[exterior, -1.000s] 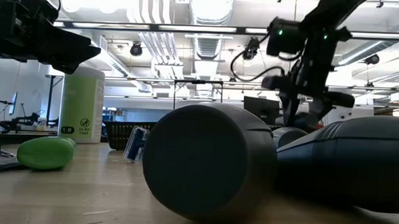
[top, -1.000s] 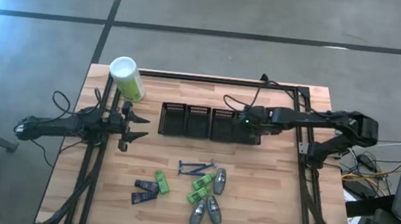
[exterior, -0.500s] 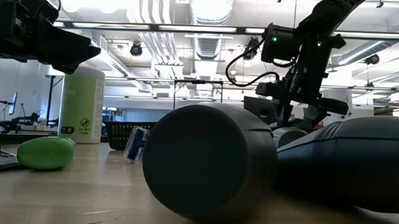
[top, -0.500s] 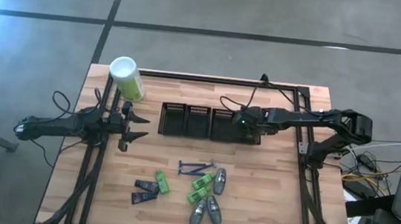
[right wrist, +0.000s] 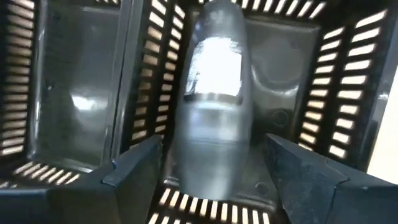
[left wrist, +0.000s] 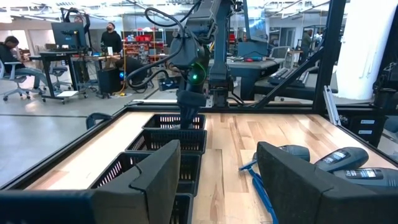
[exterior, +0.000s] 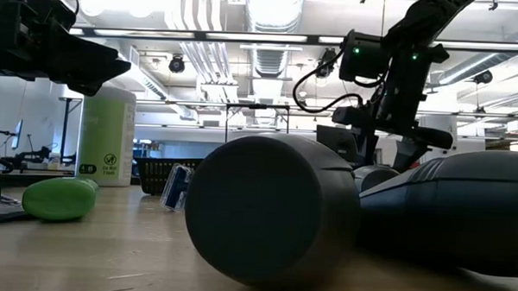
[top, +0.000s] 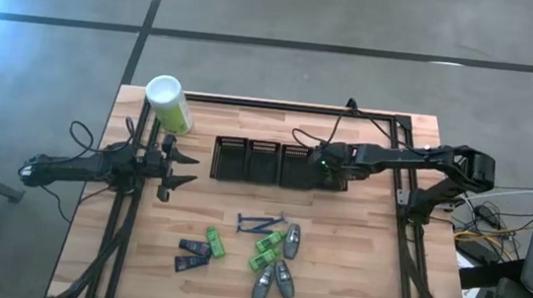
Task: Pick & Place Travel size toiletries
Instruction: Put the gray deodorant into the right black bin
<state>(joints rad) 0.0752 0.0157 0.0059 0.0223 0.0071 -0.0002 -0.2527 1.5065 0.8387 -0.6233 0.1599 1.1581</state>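
So the right hand (top: 316,168) is parked right over the rightmost of the black mesh bins (top: 263,162), and its own camera shows a grey oval bottle (right wrist: 211,93) sitting between its fingers (right wrist: 134,168), down inside the bin. There's a visible gap on both sides of the bottle, so I'd say the hand is spread wide and no longer gripping. This looks like the release part of the placing step.

To do it well I'd lift straight up out of the bin. The bottle is smooth, rounded and glossy, with a bright label patch, so it'll roll or tip if a finger clips it on the way out. The bin walls are slotted hard plastic, easy to snag a fingertip on.

The rest of the toiletries (top: 270,259) are on the wooden counter, well away from that hand toward the front edge: more grey oval bottles, bright green tubes, dark navy tubes and thin blue razors (top: 261,221). The razors are flat and skinny, probably the fiddliest pick.

The left hand (top: 182,168) waits off to the far side, fingers apart, empty.
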